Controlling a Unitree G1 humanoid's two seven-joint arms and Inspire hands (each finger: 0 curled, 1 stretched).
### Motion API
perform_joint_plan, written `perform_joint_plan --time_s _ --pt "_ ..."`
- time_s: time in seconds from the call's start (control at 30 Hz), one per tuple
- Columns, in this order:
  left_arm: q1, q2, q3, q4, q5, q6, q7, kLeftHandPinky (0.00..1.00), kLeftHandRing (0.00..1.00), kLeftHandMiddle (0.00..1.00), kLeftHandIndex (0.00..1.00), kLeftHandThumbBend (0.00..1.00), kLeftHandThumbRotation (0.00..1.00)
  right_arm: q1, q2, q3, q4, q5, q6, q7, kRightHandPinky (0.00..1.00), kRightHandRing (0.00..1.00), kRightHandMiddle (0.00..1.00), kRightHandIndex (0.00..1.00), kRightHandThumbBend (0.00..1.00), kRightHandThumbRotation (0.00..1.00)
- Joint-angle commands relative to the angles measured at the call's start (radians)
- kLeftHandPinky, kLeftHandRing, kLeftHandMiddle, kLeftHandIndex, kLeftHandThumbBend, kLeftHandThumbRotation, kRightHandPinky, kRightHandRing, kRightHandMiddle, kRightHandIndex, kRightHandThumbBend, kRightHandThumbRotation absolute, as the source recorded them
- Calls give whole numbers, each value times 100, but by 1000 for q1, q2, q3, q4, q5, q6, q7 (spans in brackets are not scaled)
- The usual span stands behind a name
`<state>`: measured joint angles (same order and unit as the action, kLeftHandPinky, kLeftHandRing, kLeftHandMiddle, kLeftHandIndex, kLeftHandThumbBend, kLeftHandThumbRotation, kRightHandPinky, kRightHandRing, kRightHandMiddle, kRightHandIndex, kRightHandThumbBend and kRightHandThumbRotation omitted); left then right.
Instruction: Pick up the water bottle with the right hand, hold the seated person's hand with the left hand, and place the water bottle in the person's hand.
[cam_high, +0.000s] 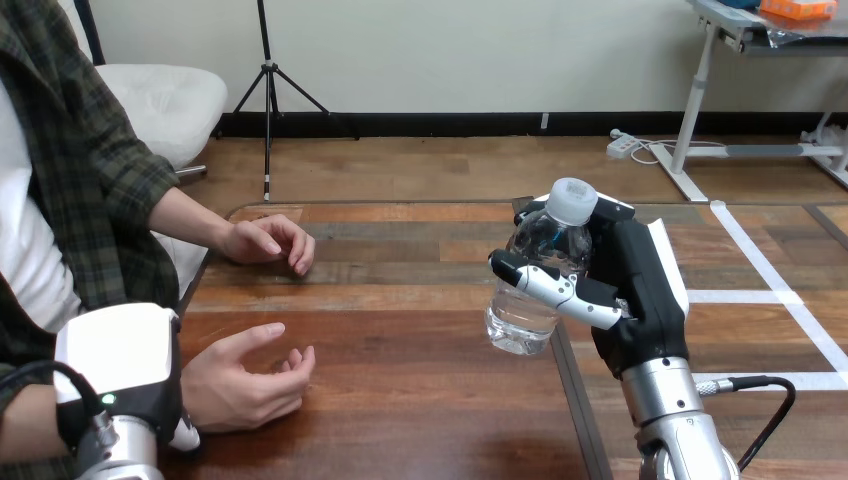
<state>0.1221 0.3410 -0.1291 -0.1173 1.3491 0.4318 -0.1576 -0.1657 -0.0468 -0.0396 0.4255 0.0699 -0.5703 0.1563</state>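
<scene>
Head view | right hand (628, 285) is wrapped round the clear water bottle (540, 250), white cap up, tilted a bit, held well above the wooden table (400, 410) near its right edge | left hand (125, 370) is right up against the wrist of the person's nearer hand (245, 378), which is on its side, thumb up; honestly can't tell if it's gripping | person's far hand (268, 243) rests on the table

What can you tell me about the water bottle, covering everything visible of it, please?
The water bottle is small and made of clear plastic, with a white cap screwed on; its contents look clear. It leans slightly, with the cap up and toward the right, and appears to be raised well above the wooden table. The right hand grips it from the right side, fingers curled across its middle. Nothing else touches it.
</scene>
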Motion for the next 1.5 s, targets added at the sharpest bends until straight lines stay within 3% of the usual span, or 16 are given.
perform_joint_plan --time_s 0.0,0.43,0.53,0.87,1.03,1.47 --pt "-62 15 -31 62 11 16 1 72 78 80 77 86 0 -84 -2 -8 -89 24 0 2 35 37 41 42 48 0" --pt "-93 26 -66 121 -16 34 -22 66 71 75 73 85 0 -84 -12 -6 -97 -17 -5 -19 35 38 42 43 49 0" --pt "-96 28 -72 122 -26 34 -47 63 69 73 72 85 0 -85 -13 -7 -98 -27 -5 -26 35 38 42 43 50 0" --pt "-115 47 -101 129 -49 45 -196 57 65 70 72 81 0 -88 -11 -10 -105 -19 6 -19 35 38 42 43 50 0" --pt "-119 62 -113 129 -70 30 -244 57 66 71 72 81 0 -90 -13 -10 -107 -19 7 -19 35 39 42 43 49 0" --pt "-136 88 -123 123 -186 -7 -380 59 69 73 74 78 0 -91 -14 -14 -105 -10 10 -17 37 40 42 43 48 0"
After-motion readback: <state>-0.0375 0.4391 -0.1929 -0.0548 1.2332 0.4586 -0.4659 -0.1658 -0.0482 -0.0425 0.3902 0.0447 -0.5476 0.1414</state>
